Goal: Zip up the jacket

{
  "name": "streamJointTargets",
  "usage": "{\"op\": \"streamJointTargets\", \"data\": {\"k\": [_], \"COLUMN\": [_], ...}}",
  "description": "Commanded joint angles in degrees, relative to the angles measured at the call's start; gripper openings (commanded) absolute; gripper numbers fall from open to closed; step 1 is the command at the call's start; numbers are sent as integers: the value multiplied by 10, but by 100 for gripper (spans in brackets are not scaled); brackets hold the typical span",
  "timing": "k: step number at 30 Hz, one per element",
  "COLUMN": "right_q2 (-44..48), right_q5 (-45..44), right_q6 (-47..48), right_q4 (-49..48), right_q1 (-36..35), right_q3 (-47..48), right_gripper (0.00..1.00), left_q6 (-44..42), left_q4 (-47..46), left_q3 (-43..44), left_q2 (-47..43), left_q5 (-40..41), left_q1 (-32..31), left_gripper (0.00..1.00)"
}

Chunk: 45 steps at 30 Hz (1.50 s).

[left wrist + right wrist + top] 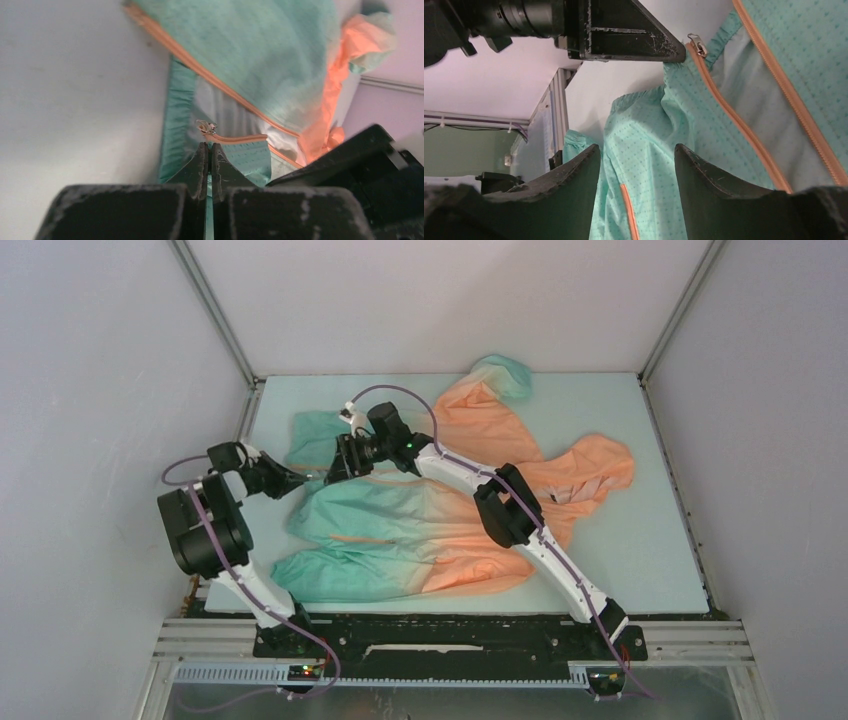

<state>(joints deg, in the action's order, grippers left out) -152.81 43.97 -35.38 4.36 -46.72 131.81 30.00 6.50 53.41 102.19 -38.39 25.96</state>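
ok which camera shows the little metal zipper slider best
Right wrist: the small silver metal zipper slider is sharp, at the end of the orange zip. Left wrist shows it blurrier, just past the shut left tool. Top external cannot resolve it.

jacket (380,525) | teal-to-orange fade | laid out, rumpled | front unzipped | hem twd left
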Motion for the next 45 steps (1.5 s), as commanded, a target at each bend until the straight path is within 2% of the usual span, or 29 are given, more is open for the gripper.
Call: {"op": "streamJointTargets", "data": {"k": [1,5,12,17,22,26,31,36,43,45], "right_q2": [-1,14,43,46,44,62,74,65,45,39], "right_q5": [41,43,32,43,60,59,77,114,118,118], "right_q6": [-33,-26,-4,8,7,16,-4,-82,-116,-131], "right_q4": [-51,-69,-88,-82,-102,-117,-171,-295,-335,-346], "right_q1": [8,14,25,39,40,38,44,43,38,37], "right_q3": [24,-1,-48,-46,-50,-71,-101,-121,-114,-109], "right_gripper": [60,61,62,63,63,63,64,64,54,48], "left_q6": [40,68,52,96,94,72,70,86,115,118], "left_q4": [-183,-293,-332,-430,-441,-410,-405,-422,-461,-464], "left_q3": [-70,-122,-168,-193,-196,-194,-195,-197,-202,-202], "left_q2": [-68,-101,-153,-152,-155,-167,-173,-169,-164,-162], "left_q5": [-92,-125,-136,-179,-198,-198,-202,-217,-226,-229], "left_q1": [1,0,-1,-11,-26,-31,-37,-45,-46,-46], "left_gripper": [0,0,0,0,0,0,0,0,0,0]}}
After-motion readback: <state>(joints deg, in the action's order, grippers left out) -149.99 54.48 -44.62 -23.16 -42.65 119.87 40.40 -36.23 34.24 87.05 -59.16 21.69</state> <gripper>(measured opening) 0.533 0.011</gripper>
